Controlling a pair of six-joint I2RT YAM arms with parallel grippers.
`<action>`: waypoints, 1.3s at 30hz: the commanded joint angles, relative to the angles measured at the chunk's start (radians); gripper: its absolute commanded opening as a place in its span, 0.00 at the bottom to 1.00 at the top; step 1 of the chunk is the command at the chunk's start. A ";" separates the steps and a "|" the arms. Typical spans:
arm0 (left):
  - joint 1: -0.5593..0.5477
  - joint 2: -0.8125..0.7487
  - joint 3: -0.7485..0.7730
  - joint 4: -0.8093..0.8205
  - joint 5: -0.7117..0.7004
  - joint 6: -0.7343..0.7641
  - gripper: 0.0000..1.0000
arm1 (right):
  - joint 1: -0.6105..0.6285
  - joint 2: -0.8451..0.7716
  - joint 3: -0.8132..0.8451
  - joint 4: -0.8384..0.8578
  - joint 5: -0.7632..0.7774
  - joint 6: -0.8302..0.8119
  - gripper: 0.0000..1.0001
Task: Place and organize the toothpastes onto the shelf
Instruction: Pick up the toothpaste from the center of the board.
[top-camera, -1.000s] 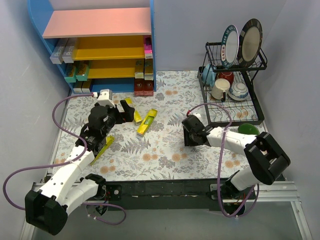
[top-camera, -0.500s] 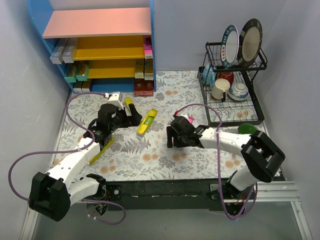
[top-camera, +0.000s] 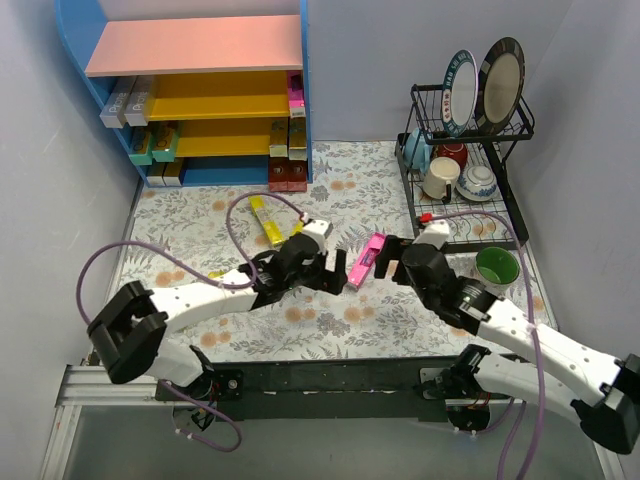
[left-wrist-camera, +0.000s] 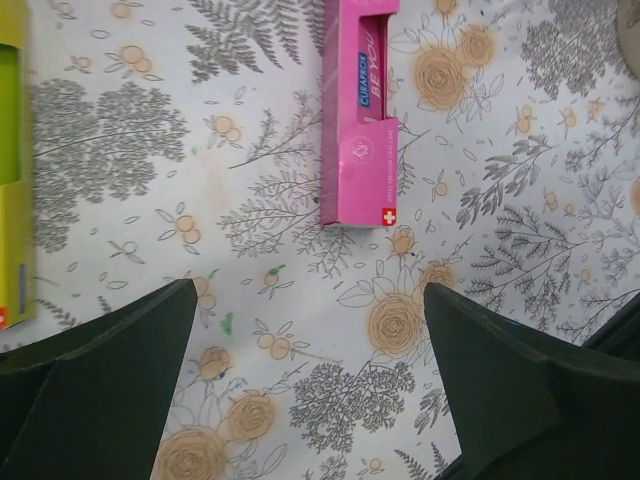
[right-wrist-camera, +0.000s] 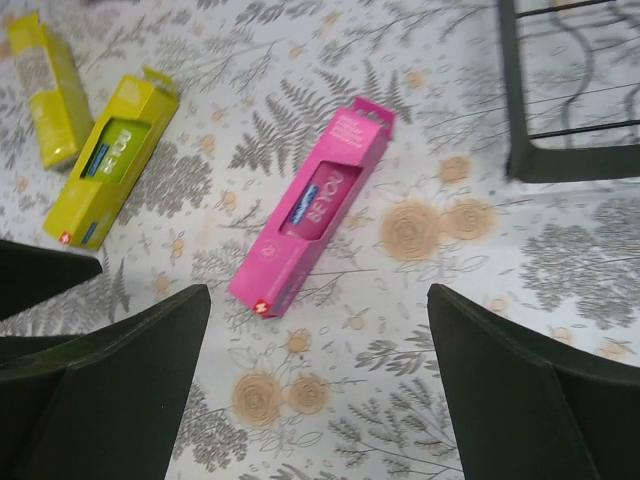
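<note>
Here, a floral-patterned cloth covers the worktop (top-camera: 380, 180) between pale lavender walls (top-camera: 400, 50), with the blue-sided shelf (top-camera: 190, 45) at 11 o'clock and a black wire dish rack (top-camera: 470, 140) at 2 o'clock. A magenta-pink toothpaste box (top-camera: 365, 260) lies flat mid-worktop, the left pincer (top-camera: 333, 272) just beside it at 9 o'clock and the right pincer (top-camera: 386, 262) at 3 o'clock, both spread wide and gripping nothing. Seen from above, its long axis runs from 7 o'clock to 1 o'clock.
</note>
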 joint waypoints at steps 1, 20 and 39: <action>-0.097 0.108 0.099 0.065 -0.131 0.056 0.98 | -0.008 -0.183 -0.068 -0.070 0.238 -0.002 0.99; -0.186 0.521 0.263 0.193 -0.278 0.185 0.70 | -0.011 -0.411 -0.148 -0.139 0.286 0.009 0.98; -0.164 0.086 0.230 -0.095 -0.372 0.064 0.33 | -0.011 -0.374 -0.158 -0.072 0.257 -0.048 0.97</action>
